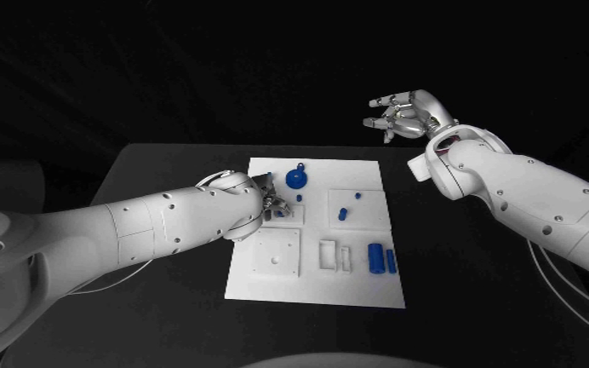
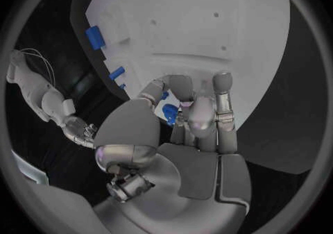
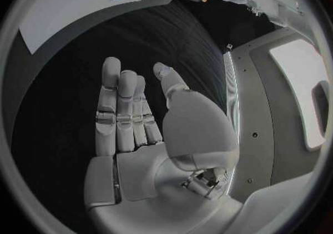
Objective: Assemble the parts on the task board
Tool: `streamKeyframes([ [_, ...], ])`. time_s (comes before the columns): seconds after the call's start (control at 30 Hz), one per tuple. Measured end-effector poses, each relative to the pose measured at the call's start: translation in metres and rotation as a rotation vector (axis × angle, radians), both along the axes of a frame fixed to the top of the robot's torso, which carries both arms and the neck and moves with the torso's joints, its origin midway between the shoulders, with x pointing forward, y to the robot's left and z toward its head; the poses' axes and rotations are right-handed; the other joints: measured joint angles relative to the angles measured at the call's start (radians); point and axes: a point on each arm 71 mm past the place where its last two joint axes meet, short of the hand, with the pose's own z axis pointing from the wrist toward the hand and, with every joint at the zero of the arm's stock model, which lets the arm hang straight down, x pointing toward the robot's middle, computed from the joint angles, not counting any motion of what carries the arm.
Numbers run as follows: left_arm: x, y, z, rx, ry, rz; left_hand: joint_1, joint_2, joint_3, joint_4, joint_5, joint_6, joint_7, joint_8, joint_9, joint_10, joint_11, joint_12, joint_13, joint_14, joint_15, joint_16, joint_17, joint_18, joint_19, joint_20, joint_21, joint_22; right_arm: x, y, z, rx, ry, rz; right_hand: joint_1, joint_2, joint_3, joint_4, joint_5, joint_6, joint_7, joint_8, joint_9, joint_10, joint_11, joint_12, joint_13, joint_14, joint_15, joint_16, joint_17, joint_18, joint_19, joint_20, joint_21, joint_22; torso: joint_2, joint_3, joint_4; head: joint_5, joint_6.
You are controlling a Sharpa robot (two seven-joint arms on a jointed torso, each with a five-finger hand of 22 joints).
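We are holding our left robot hand [image 1: 269, 202] still over the near-left part of the white task board [image 1: 368, 291], its fingers [image 2: 223, 106] curling down around a small blue part [image 2: 168, 113], which the left wrist view shows pinched between thumb and fingertips just above the white surface. We judge the tight, fingertip hold to be a way of keeping the piece steady and upright while it is being lined up with a seat in the board; which seat it is meant for we cannot tell.

Our right robot hand [image 1: 402, 115] is hanging released above the dark tabletop [image 1: 172, 163], beyond the board's far-right corner and well apart from it, fingers bent and close together with nothing in them, likely being kept out of the way so the working area stays unobstructed.

Outward from the left hand, a round blue knob [image 1: 296, 178] is sitting near the far edge of the board, a small blue peg [image 1: 344, 213] is lying toward the middle, and two blue cylinders [image 1: 382, 258] are resting side by side near the right edge. Square and oblong recesses [image 1: 277, 257] are waiting unfilled at the near end, which suggests that most of the assembly is not yet done.
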Motion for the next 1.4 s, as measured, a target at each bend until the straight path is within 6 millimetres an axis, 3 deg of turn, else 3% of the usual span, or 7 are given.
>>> streamKeyframes([
  [0.5,0.0012,-0.0022,-0.0002,0.009,0.001,-0.008,0.032,-0.003,-0.046,0.059,-0.104,0.005,0.0,-0.002,0.003,0.0,0.0,0.0,0.0,-0.001,0.0,0.0,-0.001,0.016,0.003,0.004,0.0,0.0,0.0002,0.0005,-0.0003,0.001,0.001,0.001,0.0,0.0,0.0,0.0,0.004,0.0,0.0,0.0,0.0,0.0,0.0,0.0,0.0,0.0,0.0,0.0,0.0,0.0,0.0,0.0,0.0,0.001,0.0,-0.0001,0.0,-0.001,0.0],
  [0.73,0.0017,-0.0023,-0.0003,0.011,0.005,-0.012,0.056,-0.028,-0.069,0.095,-0.124,0.007,0.0,-0.004,0.018,0.0,0.001,0.0,-0.001,-0.003,0.0,0.0,-0.005,0.016,0.003,0.004,0.0,0.0,0.0003,0.0003,-0.0005,0.001,0.002,0.001,-0.004,0.004,0.0,0.0,0.004,0.0,0.0,0.0,0.0,0.0,0.0,0.0,0.0,0.0,0.0,0.0,-0.001,0.0,0.0,0.0,0.0,0.001,0.0,-0.0003,0.0002,-0.001,0.0],
  [0.97,0.0022,-0.0013,-0.0006,0.012,0.007,-0.011,0.062,-0.057,-0.097,0.146,-0.209,0.016,-0.01,-0.006,0.02,0.0,0.001,0.0,-0.002,-0.003,0.0,0.0,-0.007,0.016,0.003,0.003,0.0,0.0,0.0005,0.0003,-0.0007,0.001,0.002,0.001,-0.004,0.004,0.0,0.0,0.004,0.0,0.0,0.0,0.0,0.0,0.0,0.0,0.0,0.0,0.0,0.0,-0.001,0.0,0.0,0.0,0.0,0.001,0.0,-0.0004,0.0005,-0.002,0.0],
  [1.03,0.0024,-0.0003,-0.0011,0.014,0.007,-0.009,0.073,-0.069,-0.101,0.173,-0.223,0.044,-0.035,-0.014,0.013,0.0,0.001,0.0,-0.003,-0.004,0.0,0.0,-0.007,0.016,0.003,0.003,0.0,0.0,0.0006,0.0002,-0.0008,0.001,0.002,0.0,-0.004,0.004,0.0,0.0,0.004,0.0,0.0,0.0,0.0,0.0,0.0,0.0,0.0,0.0,0.0,0.0,-0.001,0.0,0.0,0.0,0.0,0.001,0.0,-0.0004,0.0005,-0.002,0.0],
  [1.07,0.0023,0.0007,-0.0022,0.017,0.01,-0.008,0.072,-0.076,-0.102,0.184,-0.226,0.143,-0.088,-0.021,-0.011,-0.001,0.0,0.0,-0.004,-0.005,-0.001,0.0,-0.007,0.016,0.003,0.003,0.0,0.0,0.0006,0.0001,-0.0009,0.001,0.002,0.0,-0.004,0.004,0.0,0.0,0.004,0.0,0.0,0.0,0.0,0.0,0.0,0.0,0.0,0.0,0.0,0.0,-0.001,0.0,0.0,0.0,0.0,0.001,0.0,-0.0005,0.0005,-0.002,0.0],
  [1.13,0.0008,0.0006,-0.0047,0.018,0.017,-0.01,0.07,-0.084,-0.103,0.193,-0.23,0.191,-0.129,-0.008,-0.003,-0.029,-0.027,0.0,-0.004,-0.011,-0.008,0.0,-0.007,0.016,0.003,0.003,0.0,0.0,0.0007,0.0,-0.001,0.001,0.002,0.0,-0.004,0.004,0.0,0.0,0.004,0.0,0.0,0.0,0.0,0.0,0.0,0.0,0.0,0.0,0.0,0.0,-0.001,0.0,0.0,0.0,0.0,0.001,0.0,-0.0006,0.0004,-0.002,0.0],
  [1.4,-0.0001,0.003,-0.0071,0.023,0.029,-0.01,0.108,-0.133,-0.096,0.292,-0.383,0.209,-0.158,-0.003,0.007,-0.038,-0.036,0.0,-0.004,-0.011,-0.008,0.0,-0.007,0.016,0.003,0.003,-0.004,-0.001,0.001,0.0,-0.0015,0.001,0.003,-0.001,-0.004,0.004,0.0,0.0,0.004,0.0,0.0,0.0,0.0,0.0,0.0,0.0,0.0,0.0,0.0,0.0,-0.001,0.0,0.0,0.0,0.0,0.0,0.0,-0.0006,0.0003,-0.002,-0.001],
])
